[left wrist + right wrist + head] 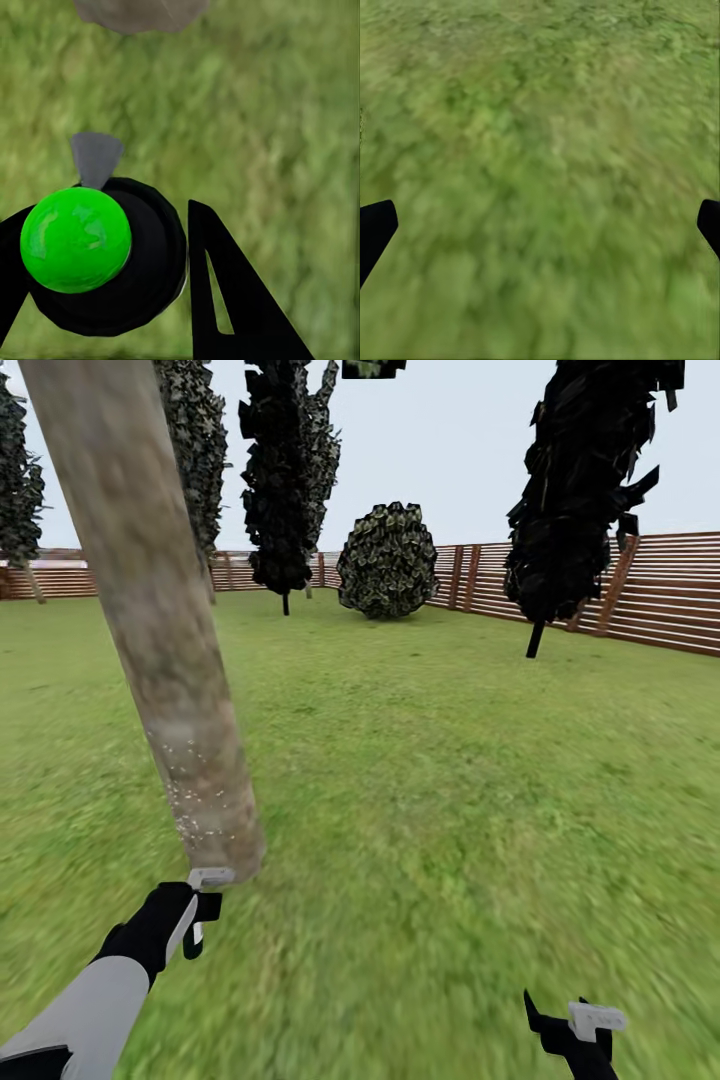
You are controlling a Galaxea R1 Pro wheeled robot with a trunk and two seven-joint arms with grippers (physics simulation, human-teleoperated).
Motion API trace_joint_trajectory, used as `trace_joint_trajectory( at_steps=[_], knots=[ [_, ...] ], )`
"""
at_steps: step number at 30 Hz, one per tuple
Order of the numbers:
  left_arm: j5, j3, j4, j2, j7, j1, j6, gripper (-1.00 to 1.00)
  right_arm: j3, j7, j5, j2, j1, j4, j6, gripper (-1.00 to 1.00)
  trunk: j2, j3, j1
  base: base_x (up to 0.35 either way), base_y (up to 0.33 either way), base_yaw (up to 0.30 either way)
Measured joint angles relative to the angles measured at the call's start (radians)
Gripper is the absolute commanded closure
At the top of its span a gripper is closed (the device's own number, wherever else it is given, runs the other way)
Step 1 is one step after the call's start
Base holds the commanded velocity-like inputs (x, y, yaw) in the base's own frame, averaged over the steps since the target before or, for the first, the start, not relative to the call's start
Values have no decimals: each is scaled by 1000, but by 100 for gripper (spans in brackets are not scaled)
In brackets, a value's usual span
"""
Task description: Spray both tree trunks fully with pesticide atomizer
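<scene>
In the head view, a thick mottled grey-brown tree trunk [150,610] is seen leaning across the left of the picture, its foot meeting the grass [450,780] just ahead of the left gripper [203,905]. A scatter of fine white specks, the pesticide [195,780], is noted on the lower part of that trunk. The left gripper is held low, close to the trunk's foot; a pale piece of the gripper itself is seen at its tip, but the atomizer cannot be made out there. The right gripper [570,1025] is seen at the lower right, over open lawn, well apart from the trunk. Further back, dark-leaved trees [285,470], a round bush [388,560] and a brown slatted fence [660,595] are recorded. In the left wrist view, the pesticide atomizer [105,255] is seen from above as a round black body with a bright green cap, a grey nozzle projecting from it. It is held between the two black fingers [232,300], which are closed against its sides. A grey-brown edge of the trunk [142,11] is seen beyond the nozzle, with grass between. In the right wrist view, the two black fingertips [375,229] are seen at opposite edges of the picture, spread wide, with nothing between them but blurred grass [540,180].
</scene>
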Motion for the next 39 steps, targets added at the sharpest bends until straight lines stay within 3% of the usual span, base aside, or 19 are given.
trace_joint_trajectory(
  at_steps=[10, 24, 39],
  knots=[
    [2, 0, -1, -14, 5, 0, 0, 100, 0, 0, 1, 0, 0, 12, 0, -100, 0, 0, 0, 89, -261, 267],
    [1, 0, -8, -21, 6, 0, 0, 100, 0, -1, 1, 0, 0, 12, 0, -100, 0, 0, 0, 141, -246, 42],
    [-2, 0, -8, -35, 6, 0, 0, 100, 0, -2, 0, 0, 0, 12, 0, -100, 0, 0, 0, 2, -274, 266]
  ],
)
